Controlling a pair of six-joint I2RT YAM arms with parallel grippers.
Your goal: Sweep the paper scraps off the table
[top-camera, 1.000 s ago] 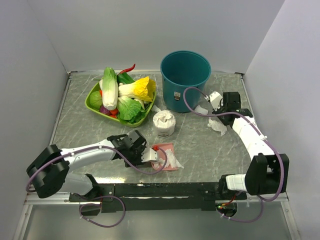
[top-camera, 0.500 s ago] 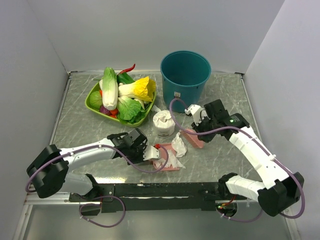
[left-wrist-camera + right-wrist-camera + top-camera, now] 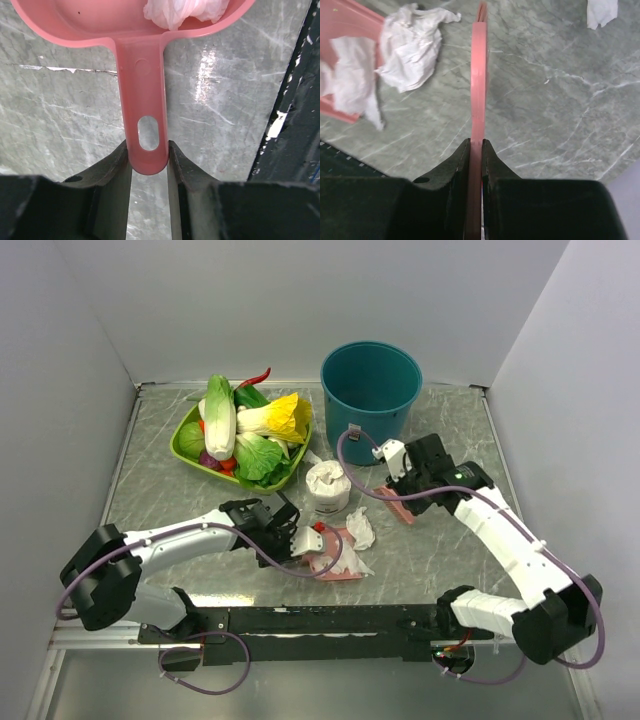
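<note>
One paper scrap (image 3: 359,528) between pink dustpan (image 3: 142,65) and brush (image 3: 479,75), tissue roll (image 3: 327,486) just beyond

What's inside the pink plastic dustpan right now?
Crumpled white tissue-paper scraps lie in the pink plastic dustpan. Another wad sits just outside it on the grey marble table. The scraps hide part of the pan floor, so an exact count isn't possible.

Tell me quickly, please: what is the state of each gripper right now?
Left gripper: closed on the handle of the pink dustpan.
Right gripper: closed on the pink brush.
</note>
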